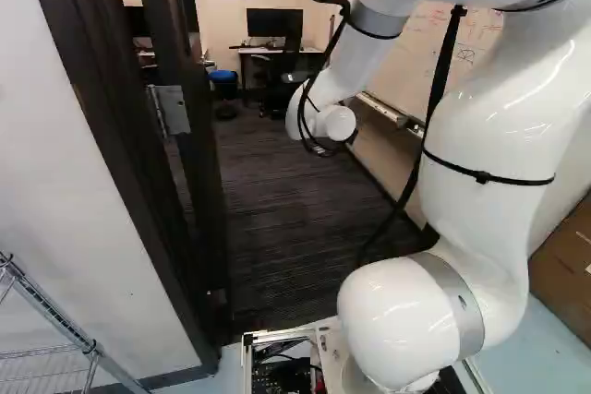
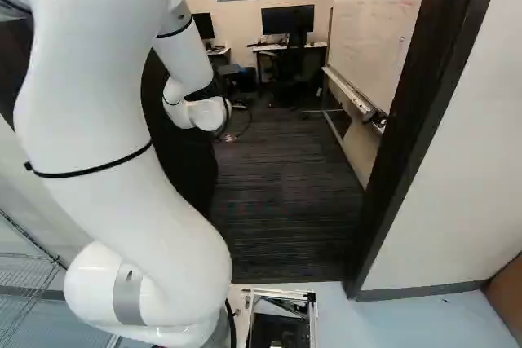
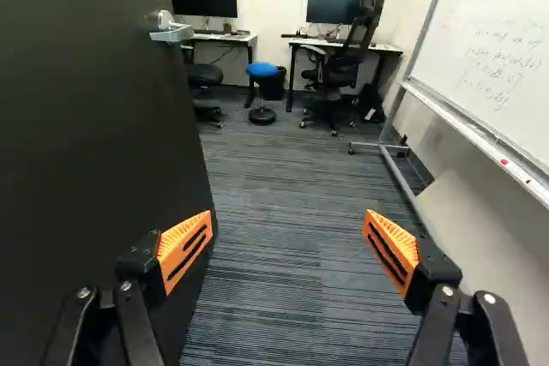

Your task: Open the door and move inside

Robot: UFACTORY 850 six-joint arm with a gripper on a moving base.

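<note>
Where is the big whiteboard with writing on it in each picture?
Left base view: upper right, partly behind the white arm; that's the big whiteboard.
Right base view: upper right, just left of the dark door frame.
Wrist view: ahead of the open black-and-orange gripper, across the carpet from the black door.
Shared landmark: the black monitor nearest the whiteboard.

No words, numbers, labels or signs legible. Handwriting (image 3: pixel 502 64) noted on the large white whiteboard with a pale metal frame (image 3: pixel 467 6): several rows of dark strokes in the wrist view, faint reddish and dark marks in both base views. Characters too small and faint to transcribe with confidence.
</note>
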